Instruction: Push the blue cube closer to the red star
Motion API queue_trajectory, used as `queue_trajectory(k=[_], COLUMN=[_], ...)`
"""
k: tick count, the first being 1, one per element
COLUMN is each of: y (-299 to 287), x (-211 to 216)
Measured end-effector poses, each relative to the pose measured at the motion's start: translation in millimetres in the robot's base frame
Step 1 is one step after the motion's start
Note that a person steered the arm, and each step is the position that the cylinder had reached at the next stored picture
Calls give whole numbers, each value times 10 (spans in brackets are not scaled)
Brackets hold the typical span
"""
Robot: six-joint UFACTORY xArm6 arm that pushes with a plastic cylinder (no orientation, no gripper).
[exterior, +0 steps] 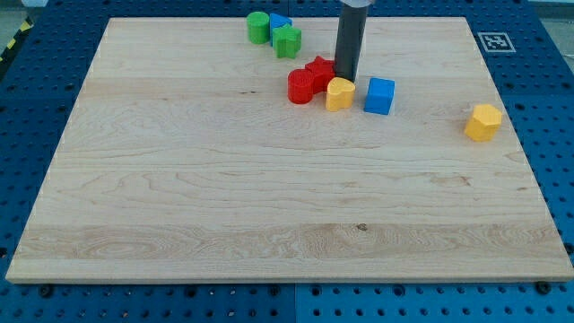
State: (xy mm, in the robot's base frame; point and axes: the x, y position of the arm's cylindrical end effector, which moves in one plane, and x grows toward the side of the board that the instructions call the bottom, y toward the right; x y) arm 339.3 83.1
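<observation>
The wooden board (179,197) fills the frame, and in its upper middle my tip (346,79) (a bare rod, so there are no jaws to open or close) rests just behind the yellow block (339,93), between the red star (319,68) and the blue cube (379,95). The cube sits just right of the yellow block, near the star but apart from it. I judge the approach is still in hand: next the tip must circle to the cube's right side and push left.

You have one view only, set high beyond the bottom edge of the wooden board (269,206) and tilted down across it. It takes in the whole board plus a border of blue pegboard table (54,54) on every side.
</observation>
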Motion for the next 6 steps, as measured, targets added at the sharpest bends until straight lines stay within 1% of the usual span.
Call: queue_trajectory(k=[1,2,3,4,6], y=[485,904,949,784,662], x=[0,183,767,893,854])
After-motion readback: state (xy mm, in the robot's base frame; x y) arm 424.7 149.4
